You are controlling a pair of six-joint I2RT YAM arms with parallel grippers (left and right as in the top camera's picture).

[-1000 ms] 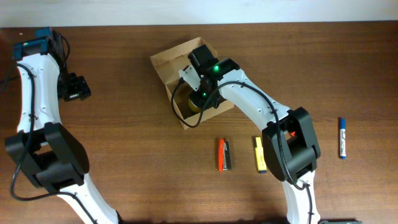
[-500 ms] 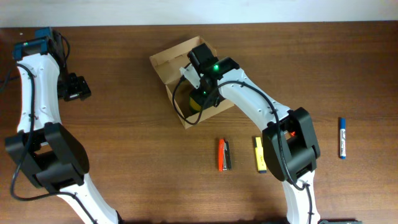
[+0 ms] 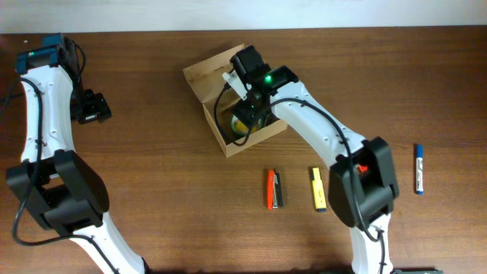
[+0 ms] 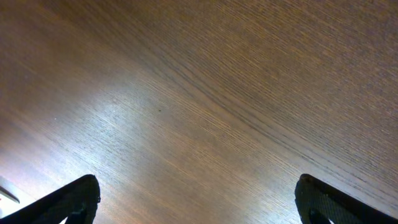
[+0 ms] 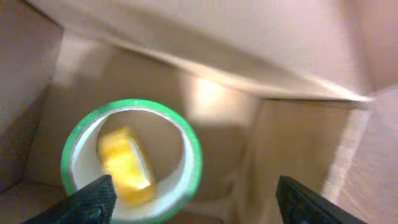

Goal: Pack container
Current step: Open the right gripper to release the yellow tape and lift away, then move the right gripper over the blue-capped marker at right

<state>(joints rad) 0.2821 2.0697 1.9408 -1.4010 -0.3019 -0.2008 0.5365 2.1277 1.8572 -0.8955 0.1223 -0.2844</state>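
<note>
Jaws of the right gripper (image 5: 199, 202) stand wide apart with nothing gripped, pointing down into the open brown cardboard container (image 5: 155, 37). Ahead of them, nearer the left-hand fingertip, a green-rimmed tape roll (image 5: 134, 106) lies flat on the box floor, a blurred yellow item (image 5: 124, 165) inside its ring. Outside the box and well apart from these jaws lie an orange-and-black item (image 3: 274, 189), a yellow marker (image 3: 317, 188) and a blue marker (image 3: 418, 169). Jaws of the left gripper (image 4: 199, 208) are likewise spread and empty, with only the bare wooden table (image 4: 199, 93) beneath them; the container sits well apart from them, under the other arm.
</note>
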